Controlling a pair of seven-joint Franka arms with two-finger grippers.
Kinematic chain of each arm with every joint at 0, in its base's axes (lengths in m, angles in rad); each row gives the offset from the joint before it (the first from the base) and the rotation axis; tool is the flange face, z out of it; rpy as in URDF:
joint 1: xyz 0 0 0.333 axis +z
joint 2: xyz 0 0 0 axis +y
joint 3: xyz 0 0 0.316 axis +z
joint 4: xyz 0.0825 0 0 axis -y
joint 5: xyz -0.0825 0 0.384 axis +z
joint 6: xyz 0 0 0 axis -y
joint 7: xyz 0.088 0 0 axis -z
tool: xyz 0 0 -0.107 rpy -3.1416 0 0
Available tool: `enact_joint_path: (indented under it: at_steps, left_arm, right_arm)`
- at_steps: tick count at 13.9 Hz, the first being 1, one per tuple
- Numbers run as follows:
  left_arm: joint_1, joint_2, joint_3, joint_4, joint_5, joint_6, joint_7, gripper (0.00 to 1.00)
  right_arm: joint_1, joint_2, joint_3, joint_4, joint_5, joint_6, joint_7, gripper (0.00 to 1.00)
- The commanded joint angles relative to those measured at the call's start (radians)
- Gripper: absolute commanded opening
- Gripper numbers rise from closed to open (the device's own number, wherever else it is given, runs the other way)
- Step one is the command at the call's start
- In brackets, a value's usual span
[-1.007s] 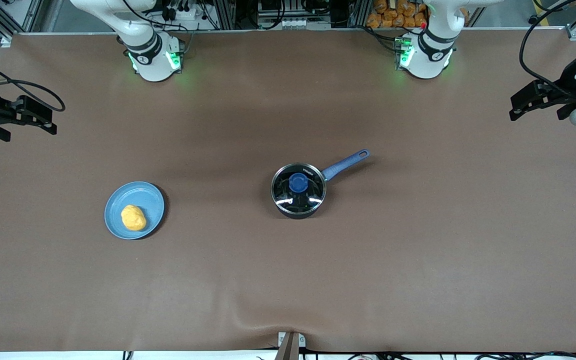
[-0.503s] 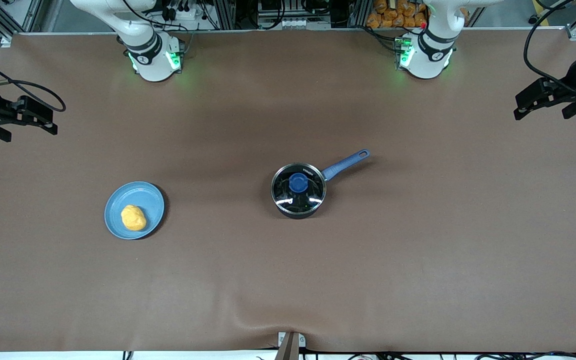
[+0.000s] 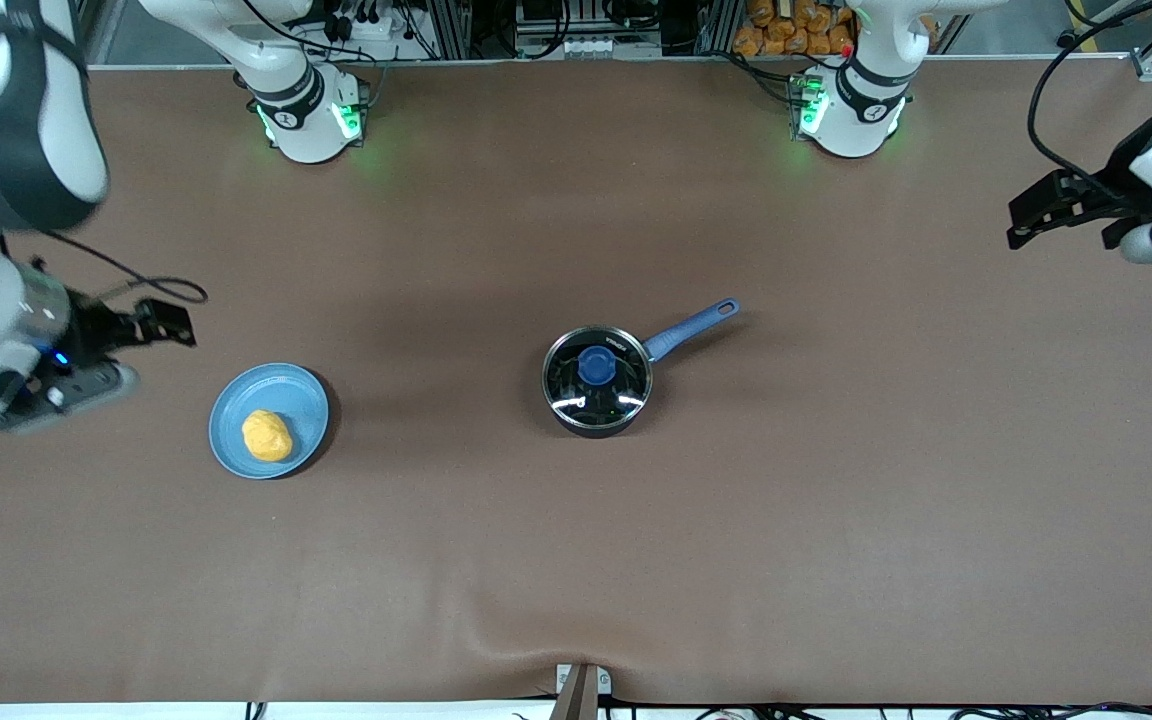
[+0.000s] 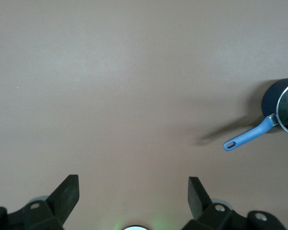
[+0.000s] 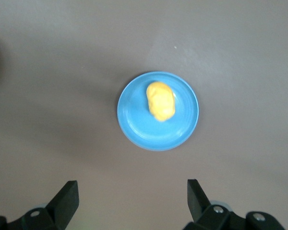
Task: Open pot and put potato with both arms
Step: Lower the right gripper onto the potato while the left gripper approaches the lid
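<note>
With both grippers spread empty, the right gripper (image 3: 151, 335) at frame left should descend centred over the potato (image 3: 267, 436) on the plate (image 3: 298, 392), while the left gripper (image 3: 1034, 215), upper right, is still well away from the pot (image 3: 597, 381) mid-frame.

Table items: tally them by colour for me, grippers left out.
Blue: 1, the plate
Yellow-orange: 1, the potato on that plate
Black with blue handle and lid knob: 1, the pot, lid on
Total: 3

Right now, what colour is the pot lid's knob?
Blue, matching the handle; the knob shows best in the front view.
</note>
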Motion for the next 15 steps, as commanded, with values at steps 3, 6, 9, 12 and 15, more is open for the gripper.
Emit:
enact_joint_path:
  at_steps: [3, 6, 9, 12, 15]
  left_arm:
    - [-0.094, 0.061, -0.006, 0.034, -0.013, 0.008, -0.028, 1.0]
    - [-0.171, 0.122, -0.008, 0.083, -0.014, 0.009, -0.147, 1.0]
    - [-0.24, 0.182, -0.008, 0.117, -0.016, 0.043, -0.224, 1.0]
    - [-0.304, 0.238, -0.008, 0.118, -0.031, 0.118, -0.299, 1.0]
    - [-0.386, 0.312, -0.008, 0.132, -0.039, 0.204, -0.408, 1.0]
  right_arm:
    - [-0.031, 0.174, -0.001, 0.024, 0.052, 0.102, -0.211, 1.0]
    - [-0.034, 0.273, -0.001, 0.024, 0.092, 0.151, -0.3, 1.0]
    - [-0.034, 0.333, -0.001, 0.023, 0.092, 0.205, -0.34, 1.0]
    - [-0.034, 0.377, -0.001, 0.023, 0.092, 0.24, -0.349, 1.0]
    - [-0.034, 0.405, -0.003, 0.023, 0.092, 0.274, -0.349, 1.0]
